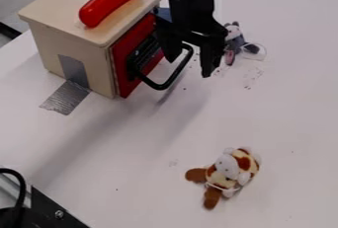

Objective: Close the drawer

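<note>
The gripper [190,68] hangs down in front of the wooden box, its two fingers spread apart at the far end of the black handle [158,85]. The handle's end lies between or just behind the fingers; contact cannot be made out. The drawer's red front [123,69] with a dark middle stands against the right side of the box [79,49]. Whether a small gap is left behind the front cannot be told. Part of the front's far side is hidden by the gripper.
A long red object [109,1] lies on top of the box. Grey tape [66,97] runs from the box onto the white table [145,172]. A grey plush toy [234,39] sits behind the gripper, and a brown and white plush [228,170] lies toward the lower right.
</note>
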Action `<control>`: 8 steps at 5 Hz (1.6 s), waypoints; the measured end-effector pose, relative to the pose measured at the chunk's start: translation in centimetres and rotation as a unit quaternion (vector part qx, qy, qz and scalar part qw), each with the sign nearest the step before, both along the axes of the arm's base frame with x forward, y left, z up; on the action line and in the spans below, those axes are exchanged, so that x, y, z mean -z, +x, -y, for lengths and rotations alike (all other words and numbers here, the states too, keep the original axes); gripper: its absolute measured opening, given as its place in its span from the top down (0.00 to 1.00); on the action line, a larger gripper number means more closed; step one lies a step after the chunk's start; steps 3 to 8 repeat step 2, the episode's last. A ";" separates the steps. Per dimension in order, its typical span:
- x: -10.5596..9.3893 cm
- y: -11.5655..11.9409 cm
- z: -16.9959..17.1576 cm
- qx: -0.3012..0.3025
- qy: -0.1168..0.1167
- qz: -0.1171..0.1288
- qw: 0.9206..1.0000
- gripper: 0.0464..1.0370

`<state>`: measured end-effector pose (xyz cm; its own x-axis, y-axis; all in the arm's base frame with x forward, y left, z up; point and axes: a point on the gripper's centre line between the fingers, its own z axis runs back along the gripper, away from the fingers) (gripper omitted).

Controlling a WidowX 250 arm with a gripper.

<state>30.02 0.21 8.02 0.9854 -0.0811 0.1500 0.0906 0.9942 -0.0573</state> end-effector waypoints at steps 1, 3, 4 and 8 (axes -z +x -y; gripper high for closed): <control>-1.2 0.3 0.1 -0.009 -0.003 0.009 1.000 0.04; -1.8 0.0 -0.2 -0.029 -0.017 0.003 0.999 0.04; -1.8 0.0 -0.2 -0.029 -0.017 0.003 0.999 0.04; -1.8 0.0 -0.2 -0.029 -0.017 0.003 0.999 0.04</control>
